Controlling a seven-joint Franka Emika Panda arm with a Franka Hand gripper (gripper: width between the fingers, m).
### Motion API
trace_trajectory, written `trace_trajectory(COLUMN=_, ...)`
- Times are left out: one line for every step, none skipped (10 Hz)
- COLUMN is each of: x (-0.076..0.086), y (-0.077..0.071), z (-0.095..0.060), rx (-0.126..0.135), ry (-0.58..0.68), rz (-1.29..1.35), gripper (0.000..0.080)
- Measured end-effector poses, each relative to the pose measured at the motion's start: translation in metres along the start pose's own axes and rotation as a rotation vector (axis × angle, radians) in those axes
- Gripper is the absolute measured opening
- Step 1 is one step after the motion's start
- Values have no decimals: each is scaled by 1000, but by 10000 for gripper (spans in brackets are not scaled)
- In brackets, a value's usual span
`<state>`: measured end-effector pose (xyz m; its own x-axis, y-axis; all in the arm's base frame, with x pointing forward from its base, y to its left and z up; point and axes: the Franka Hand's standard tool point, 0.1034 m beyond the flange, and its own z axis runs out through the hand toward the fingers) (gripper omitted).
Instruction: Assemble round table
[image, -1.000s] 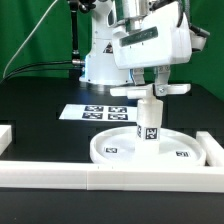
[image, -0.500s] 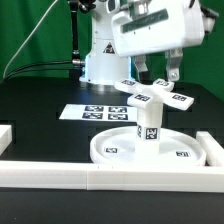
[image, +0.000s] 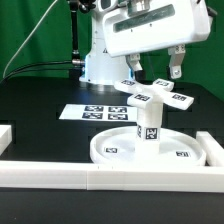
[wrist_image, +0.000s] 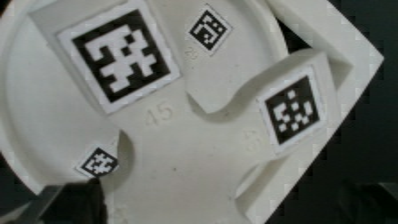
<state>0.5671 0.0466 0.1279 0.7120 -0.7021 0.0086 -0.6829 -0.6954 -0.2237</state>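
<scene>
disc on table | leg upright in it | foot atop leg, seating unclear | gripper apart, empty, above | likely nearly done

The scene is lit brightly and evenly from above; the white round disc is nearly washed out against the black table; only soft shadows are cast; the wrist view is softened by blur; both pictures are rendered coarsely.

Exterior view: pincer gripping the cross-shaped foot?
No, the pincer hangs open above the cross-shaped foot, clear of it.
</scene>
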Motion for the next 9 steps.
trace_trajectory(x=-3, y=-3, z=2, rx=-18, ry=7, rz=-89, gripper=649)
trace_trajectory(x=-6, y=-6, z=3, rx=-35, ry=12, rz=-214, gripper=649)
trace_trajectory(x=-7, y=-8, z=3, rx=-40, ry=11, rz=-294, gripper=649)
trace_trajectory(x=-6, y=-9, z=2, rx=-38, ry=11, rz=-341, gripper=649)
trace_trajectory(x=-3, y=-5, z=3, rx=-38, ry=10, rz=-420, gripper=649)
trace_trajectory(x=-1, y=-1, z=4, rx=-40, ry=10, rz=-448, gripper=649)
trace_trajectory(x=-1, y=-1, z=4, rx=-44, ry=9, rz=-535, gripper=649)
trace_trajectory(x=0, y=-1, z=4, rx=-44, ry=8, rz=-598, gripper=649)
trace_trajectory(x=0, y=-1, z=4, rx=-45, ry=7, rz=-631, gripper=649)
